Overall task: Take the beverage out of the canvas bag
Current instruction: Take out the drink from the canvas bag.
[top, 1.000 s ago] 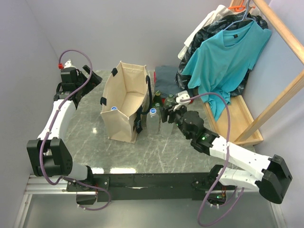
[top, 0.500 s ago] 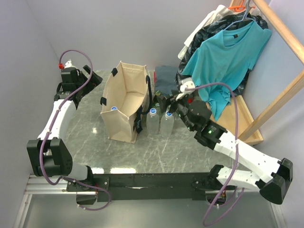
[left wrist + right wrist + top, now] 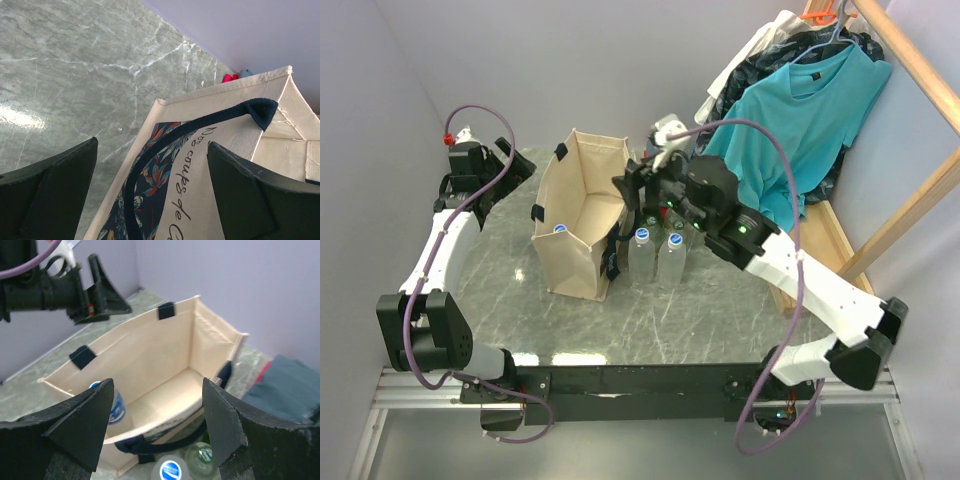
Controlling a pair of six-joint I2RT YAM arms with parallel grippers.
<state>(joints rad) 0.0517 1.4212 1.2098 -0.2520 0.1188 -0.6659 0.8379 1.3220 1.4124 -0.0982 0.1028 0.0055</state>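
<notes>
While half-hidden in the canvas bag [image 3: 150, 342], blue-capped bottle [image 3: 116, 409]; left fingers [image 3: 55, 190], right fingers [image 3: 230, 435] spread empty.

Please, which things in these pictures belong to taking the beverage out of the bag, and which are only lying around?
For the job:
- canvas bag
- blue-capped bottle inside it
- two clear bottles beside the bag
- right gripper, open, looking into the bag

Lying about:
- teal T-shirt
- folded dark cloth
- wooden rack
</notes>
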